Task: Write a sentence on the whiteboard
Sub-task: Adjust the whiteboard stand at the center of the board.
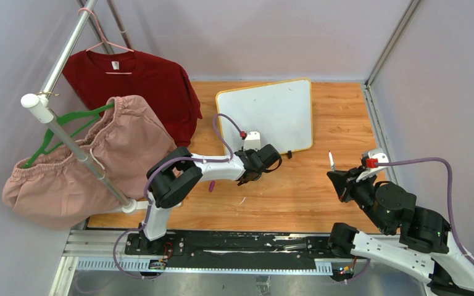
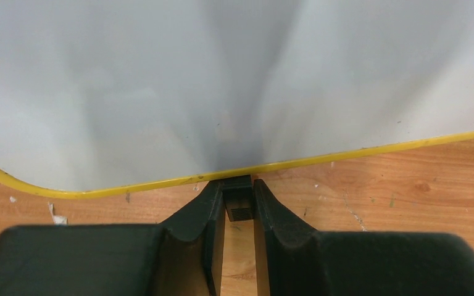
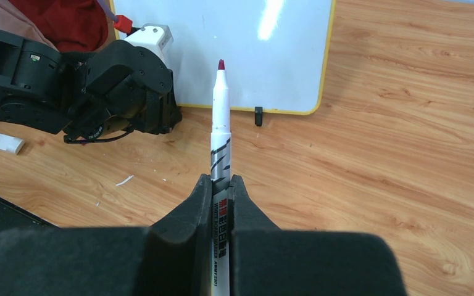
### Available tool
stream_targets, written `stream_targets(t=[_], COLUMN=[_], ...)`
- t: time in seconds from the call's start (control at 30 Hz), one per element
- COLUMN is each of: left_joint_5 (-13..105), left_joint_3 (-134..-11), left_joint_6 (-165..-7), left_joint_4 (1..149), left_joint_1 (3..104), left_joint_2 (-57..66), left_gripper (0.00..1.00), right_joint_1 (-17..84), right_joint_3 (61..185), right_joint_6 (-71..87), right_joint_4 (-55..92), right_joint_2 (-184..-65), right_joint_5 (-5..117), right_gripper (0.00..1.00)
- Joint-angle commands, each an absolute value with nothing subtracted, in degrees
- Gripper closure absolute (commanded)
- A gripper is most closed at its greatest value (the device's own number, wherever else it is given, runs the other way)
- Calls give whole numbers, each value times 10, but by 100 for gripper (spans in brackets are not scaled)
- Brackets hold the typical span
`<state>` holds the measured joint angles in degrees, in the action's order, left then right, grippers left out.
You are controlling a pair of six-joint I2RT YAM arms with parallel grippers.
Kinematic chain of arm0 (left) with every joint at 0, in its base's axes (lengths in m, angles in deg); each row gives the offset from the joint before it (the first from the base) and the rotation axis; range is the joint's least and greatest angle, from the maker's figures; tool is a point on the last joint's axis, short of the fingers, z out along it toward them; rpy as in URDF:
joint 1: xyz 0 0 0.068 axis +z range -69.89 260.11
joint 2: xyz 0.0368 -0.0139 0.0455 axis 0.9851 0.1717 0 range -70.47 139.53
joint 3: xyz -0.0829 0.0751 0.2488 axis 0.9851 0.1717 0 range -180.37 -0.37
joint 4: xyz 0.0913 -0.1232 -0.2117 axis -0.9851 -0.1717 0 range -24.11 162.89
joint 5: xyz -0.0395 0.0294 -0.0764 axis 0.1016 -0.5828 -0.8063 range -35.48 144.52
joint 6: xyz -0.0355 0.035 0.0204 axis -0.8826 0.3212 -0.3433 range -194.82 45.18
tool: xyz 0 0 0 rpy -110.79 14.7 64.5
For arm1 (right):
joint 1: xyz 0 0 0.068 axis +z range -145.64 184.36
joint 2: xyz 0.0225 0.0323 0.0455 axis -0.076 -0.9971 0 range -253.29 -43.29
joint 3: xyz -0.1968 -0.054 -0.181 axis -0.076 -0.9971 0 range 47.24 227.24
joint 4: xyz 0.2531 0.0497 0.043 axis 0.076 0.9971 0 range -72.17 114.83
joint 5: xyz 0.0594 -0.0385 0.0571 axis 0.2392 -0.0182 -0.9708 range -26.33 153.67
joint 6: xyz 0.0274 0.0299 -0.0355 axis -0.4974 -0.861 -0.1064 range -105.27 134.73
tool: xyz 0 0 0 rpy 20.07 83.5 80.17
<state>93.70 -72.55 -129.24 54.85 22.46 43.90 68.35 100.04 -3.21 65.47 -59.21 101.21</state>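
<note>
White and still bare, the whiteboard (image 1: pixel 271 114) lies flat on the wooden table (image 1: pixel 296 191) towards the far side, so no word of the sentence is written yet. The left end effector (image 2: pixel 238 203) has its jaws narrowly either side of a black foot (image 2: pixel 237 184) on the board's near edge; I cannot tell whether they pinch it. The right end effector (image 3: pixel 221 188) is clamped on an uncapped marker (image 3: pixel 220 117), held well short of the board. All the writing looks left to do.
</note>
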Motion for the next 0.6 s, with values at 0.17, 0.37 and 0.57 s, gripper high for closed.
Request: stream_targets(t=[0.17,0.37,0.57], left_joint_5=[851,865,871], left_joint_3=[-706,-735,-720], left_joint_6=[-1202,-1231,-1254], left_joint_4=[639,597,585], left_joint_1=[223,223,223], left_joint_2=[456,472,462], left_gripper=[100,100,75], right_joint_1=[682,682,682], right_joint_3=[1007,1009,1011], right_joint_6=[-23,-24,-26], right_joint_4=[648,648,649], right_joint_2=[-597,-599,-605], right_joint_5=[1020,1020,1023], right_gripper=[100,100,100])
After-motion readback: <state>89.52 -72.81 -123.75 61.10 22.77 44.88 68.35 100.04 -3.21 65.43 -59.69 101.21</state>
